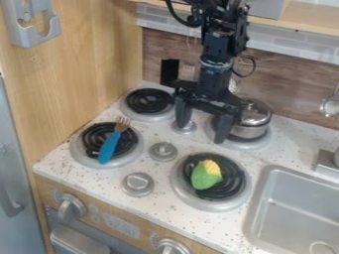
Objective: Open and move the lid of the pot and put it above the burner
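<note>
The gripper [201, 134] hangs over the back middle of the stove, its two fingers spread wide apart with nothing held between them. Just to its right, a small silver pot [249, 131] stands on the back right burner [248, 144], partly hidden behind the right finger. Its metal lid [257, 113] sits on top of the pot. Three other burners show: a back left burner [149, 100], a front left burner [136, 151] under a blue-handled fork [110, 146], and a front right burner [233, 184] under a green and yellow toy corn [206, 176].
Round metal knobs [163, 151] stand between the burners. A sink [295, 206] is at the right, with a metal fixture [327, 163] on its far rim. A wooden wall [86, 64] rises at the left, and a wood-patterned backsplash [291, 82] runs behind the stove.
</note>
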Controlling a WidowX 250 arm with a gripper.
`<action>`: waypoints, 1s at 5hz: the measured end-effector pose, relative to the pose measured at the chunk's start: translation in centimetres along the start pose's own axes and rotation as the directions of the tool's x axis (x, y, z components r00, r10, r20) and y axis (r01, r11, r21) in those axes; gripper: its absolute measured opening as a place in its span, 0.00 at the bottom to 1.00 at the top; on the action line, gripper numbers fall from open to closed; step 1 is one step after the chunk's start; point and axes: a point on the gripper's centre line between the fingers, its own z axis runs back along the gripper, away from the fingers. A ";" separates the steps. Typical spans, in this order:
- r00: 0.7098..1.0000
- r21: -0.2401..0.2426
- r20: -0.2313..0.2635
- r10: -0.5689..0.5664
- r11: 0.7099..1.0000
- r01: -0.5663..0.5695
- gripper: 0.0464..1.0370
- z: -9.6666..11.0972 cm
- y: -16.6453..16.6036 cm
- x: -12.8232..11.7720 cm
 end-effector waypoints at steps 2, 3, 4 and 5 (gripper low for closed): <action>0.999 -0.013 -0.036 -0.022 1.000 0.021 0.96 -2.3 -0.4 0.6; 0.997 -0.046 0.042 -0.069 0.996 0.071 0.96 -2.6 -0.5 3.4; 0.974 -0.077 0.219 -0.060 0.994 0.079 0.96 -2.8 -0.9 6.6; 0.916 -0.067 0.397 -0.056 0.994 0.090 0.96 -1.9 -1.0 9.5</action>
